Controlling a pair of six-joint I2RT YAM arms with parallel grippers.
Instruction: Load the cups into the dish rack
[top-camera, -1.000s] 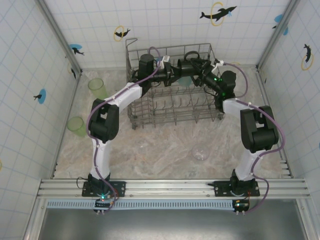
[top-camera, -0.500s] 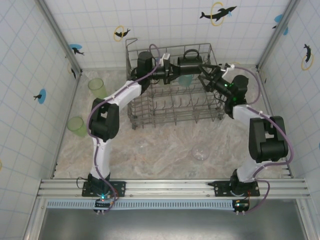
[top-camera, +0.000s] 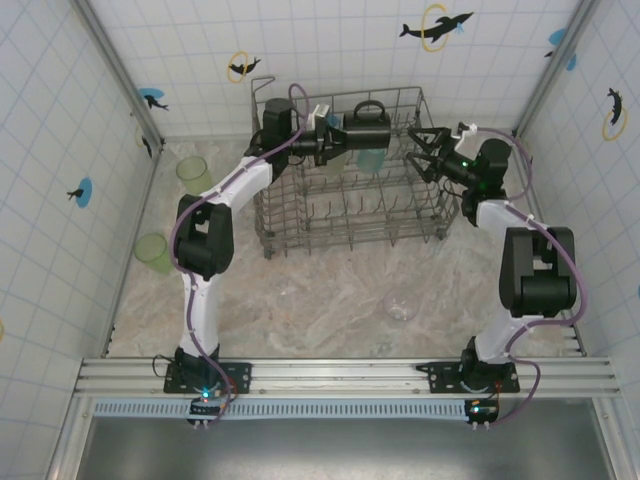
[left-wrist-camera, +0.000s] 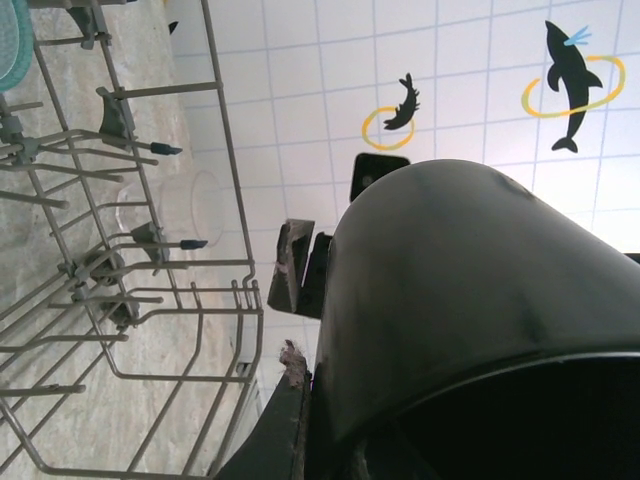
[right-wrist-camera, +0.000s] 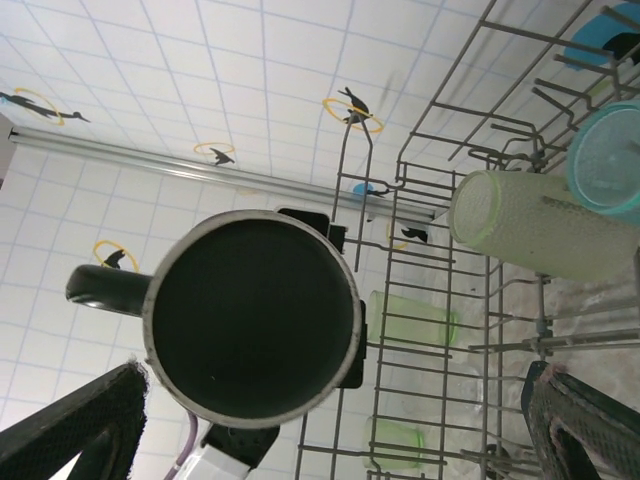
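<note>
White tiled walls (top-camera: 330, 50) with dolphin decals enclose a marbled tabletop (top-camera: 320, 290). At 12 o'clock, above the grey wire dish rack (top-camera: 345, 215), the left gripper (top-camera: 337, 137) clamps the glossy black handled mug (top-camera: 364, 130), which lies sideways with its mouth toward 9 o'clock. The right gripper (top-camera: 419, 152), spread wide and empty, has backed off toward 3 o'clock since a second ago.

The black mug (right-wrist-camera: 250, 315) looks smooth and glossy, the dish rack (top-camera: 340, 212) grey metal wire
</note>
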